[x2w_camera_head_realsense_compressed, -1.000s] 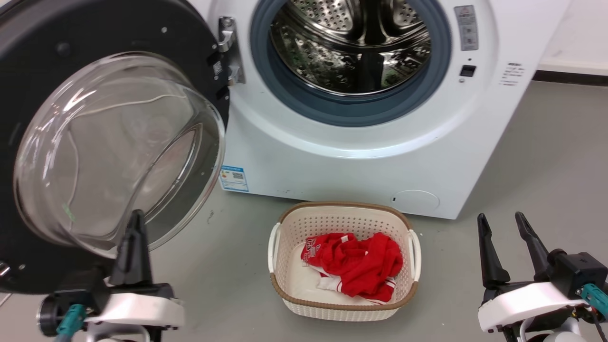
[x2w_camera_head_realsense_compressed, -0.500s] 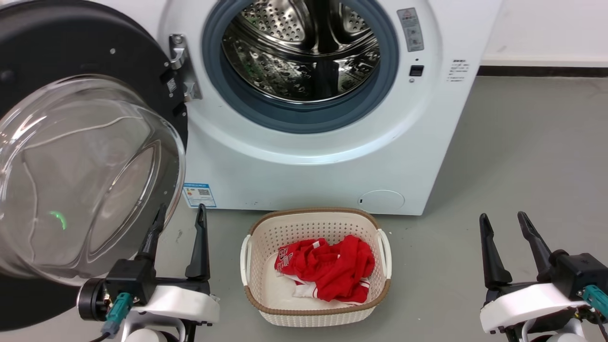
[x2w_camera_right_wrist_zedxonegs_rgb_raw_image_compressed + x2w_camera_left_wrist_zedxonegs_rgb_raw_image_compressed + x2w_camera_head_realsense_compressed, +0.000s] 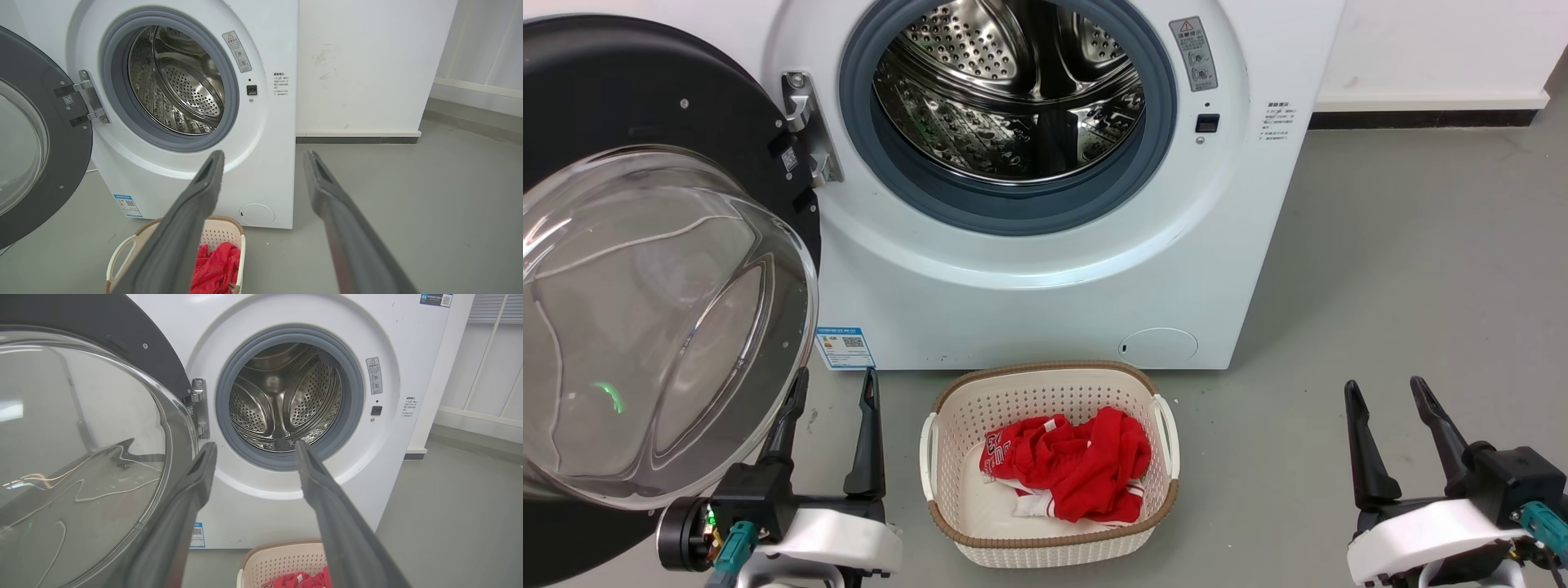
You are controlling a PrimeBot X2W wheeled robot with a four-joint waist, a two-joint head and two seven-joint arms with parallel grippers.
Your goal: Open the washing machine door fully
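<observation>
- Now: washing machine door (image 3: 662, 310) stood swung out to L of washing machine (image 3: 1045, 278), hung on its hinge (image 3: 805, 131). Inner face w/ glass bowl (image 3: 621, 351) was turned toward robot.
- Opening of drum (image 3: 1013, 106) was fully uncovered; grey gasket (image 3: 1013, 216) visible all round, nothing across it.
- Re left tool (image 3: 835, 377): spread wide, nothing held. Sat low, just beside door's lower R rim. Contact w/ bowl edge couldn't be told from head view. Left wrist view showed its L finger (image 3: 192, 486) running alongside bowl rim, gap unclear.
- Re right tool (image 3: 1384, 385): likewise spread, empty, well apart from door & machine, over bare floor (image 3: 1380, 269).
- Noted laundry basket (image 3: 1045, 547) w/ red garment (image 3: 1070, 465) on floor just in front of machine, between the two tools.
- Step in hand (judgement): tail end of opening swing. Door looked wide open, prob. near full travel; whether hinge had more to give was not readable.
- Next move (judgement): if any travel was left, left tool should press door's black frame outward & leftward along hinge arc, not on glass bowl. Slow, stop at hinge limit. No need to close on anything, a push would do.
- If door was at its limit: both tools would only need to back clear w/o clipping basket.
</observation>
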